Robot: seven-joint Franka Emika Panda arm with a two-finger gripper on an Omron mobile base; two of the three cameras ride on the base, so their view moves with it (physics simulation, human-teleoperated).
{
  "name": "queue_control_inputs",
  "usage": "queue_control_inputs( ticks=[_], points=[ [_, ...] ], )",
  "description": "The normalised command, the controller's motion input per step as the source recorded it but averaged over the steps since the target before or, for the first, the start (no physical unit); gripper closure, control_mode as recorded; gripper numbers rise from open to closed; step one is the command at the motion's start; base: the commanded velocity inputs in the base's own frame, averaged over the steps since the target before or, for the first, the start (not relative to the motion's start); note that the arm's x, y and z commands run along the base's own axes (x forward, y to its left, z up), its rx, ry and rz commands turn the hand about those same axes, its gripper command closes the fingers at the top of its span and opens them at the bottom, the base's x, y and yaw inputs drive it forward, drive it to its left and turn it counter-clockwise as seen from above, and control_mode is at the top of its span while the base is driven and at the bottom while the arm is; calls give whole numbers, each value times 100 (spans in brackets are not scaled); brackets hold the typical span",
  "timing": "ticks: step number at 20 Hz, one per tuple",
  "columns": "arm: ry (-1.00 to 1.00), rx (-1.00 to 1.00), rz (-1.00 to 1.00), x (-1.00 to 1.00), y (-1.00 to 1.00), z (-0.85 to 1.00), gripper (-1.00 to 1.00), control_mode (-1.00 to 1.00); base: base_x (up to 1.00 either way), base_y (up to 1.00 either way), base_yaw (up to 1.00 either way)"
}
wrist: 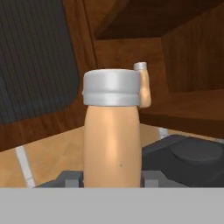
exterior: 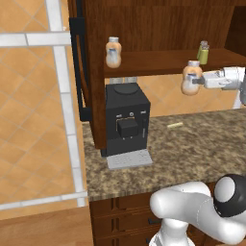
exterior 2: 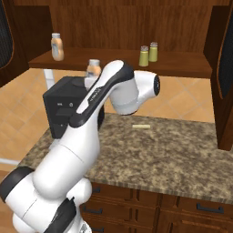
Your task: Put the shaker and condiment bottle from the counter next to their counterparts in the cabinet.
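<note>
My gripper [exterior: 198, 80] is shut on the peach-orange condiment bottle [exterior: 191, 77], holding it upright in the air just in front of the cabinet shelf [exterior: 153, 65], above the counter [exterior: 192, 144]. The hand view has the held bottle [wrist: 111, 140] close up between the fingers, grey cap on top. Its twin bottle [exterior: 113, 52] stands at the shelf's left end, and the hand view catches that twin [wrist: 144, 85] behind the cap. Two yellow-green shakers [exterior 2: 144, 55] [exterior 2: 153, 52] stand side by side on the shelf's right part. From the right base view my arm hides most of the held bottle [exterior 2: 93, 69].
A black coffee machine [exterior: 126, 120] stands on the counter under the shelf's left end. A small pale stick [exterior: 175, 125] lies on the granite further right. The cabinet door [exterior: 79, 62] with its black handle hangs open at the left.
</note>
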Motion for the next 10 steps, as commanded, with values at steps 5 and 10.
queue_control_inputs(
  ticks=[5, 10],
  points=[
    [-5, 0, -9, 0, 30, 44, 100, -100, 0, 0, 0],
    [-10, 0, -7, 0, 60, 44, 100, -100, 0, 0, 0]
  ],
)
